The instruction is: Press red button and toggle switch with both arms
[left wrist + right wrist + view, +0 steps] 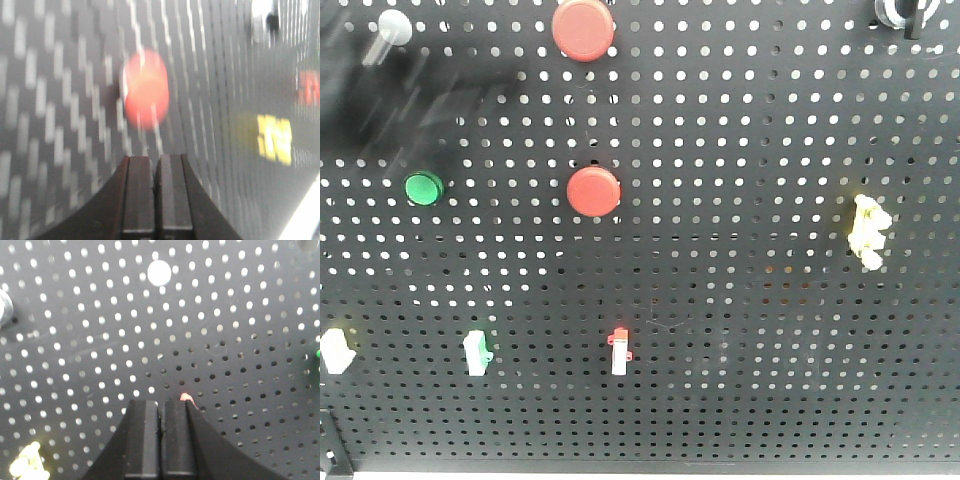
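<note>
A black pegboard (750,150) carries two red buttons, one at the top (582,28) and one in the middle (593,191). A red-tipped toggle switch (619,352) sits below them. No gripper shows clearly in the front view. In the blurred left wrist view my left gripper (155,159) is shut and empty, just below a red button (145,90); I cannot tell which button it is. My right gripper (161,402) is shut and empty, held back from the board. The red toggle tip (186,397) peeks out from behind its right finger.
The board also holds a green button (423,187), a green toggle (477,352), a white toggle (335,350), a yellow toggle (867,230), a silver knob (392,30) and a black knob (905,12). A dark blur (370,100) lies at the top left.
</note>
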Robot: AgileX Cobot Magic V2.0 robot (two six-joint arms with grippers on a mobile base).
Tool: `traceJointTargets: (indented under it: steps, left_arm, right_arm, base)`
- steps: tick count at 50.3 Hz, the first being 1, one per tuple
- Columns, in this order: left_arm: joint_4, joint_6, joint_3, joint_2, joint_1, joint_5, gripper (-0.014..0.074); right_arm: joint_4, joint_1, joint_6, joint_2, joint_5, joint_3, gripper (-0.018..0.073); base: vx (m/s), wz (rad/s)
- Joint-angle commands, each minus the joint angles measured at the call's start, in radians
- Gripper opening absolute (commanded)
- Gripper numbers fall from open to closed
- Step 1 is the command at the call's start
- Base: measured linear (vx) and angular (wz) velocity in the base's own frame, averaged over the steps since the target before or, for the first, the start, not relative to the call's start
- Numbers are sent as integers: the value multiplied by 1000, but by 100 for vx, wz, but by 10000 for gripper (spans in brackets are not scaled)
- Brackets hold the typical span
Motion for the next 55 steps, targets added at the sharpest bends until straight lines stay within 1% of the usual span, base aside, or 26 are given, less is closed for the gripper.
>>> traceJointTargets:
  steps: [1,7,16,25,32,38,43,46,55]
  left_arm:
    - [-43,-5,-101,18,-18,-38,1]
    - [-48,-5,-149,53,-44,-35,1]
    - [-60,-4,-158,82,-69,-52,1]
    - [-60,-4,-158,112,-70,-109,1]
    - [-55,-1,-158,133,-69,-194,1]
    - [-50,-1,-158,150,-69,-237,1]
    - [-29,-1,-158,156,-69,-233,1]
    - [-30,-1,-158,156,-69,-220,1]
    - [-33,-3,-158,123,-69,-132,1]
  right_arm:
    - [0,-1,-16,5,-73,-37,-3]
    - [0,-1,-16,5,-73,-37,-3]
    - [0,-1,-16,5,-75,-37,-3]
    - [0,-1,-16,5,-74,-37,-3]
    - [0,-1,-17,5,-75,-37,-3]
    - [0,-1,-21,5,-74,-37,-3]
    - [0,-1,-22,5,-74,-37,-3]
    - [0,-1,-22,5,-74,-37,-3]
    - [-2,-1,-25,5,-41,-37,-3]
  base:
    - [0,0]
    - [0,0]
    - [0,0]
    - [0,0]
    - [0,0]
    - [0,0]
    - [0,0]
    - [0,0]
    - [0,0]
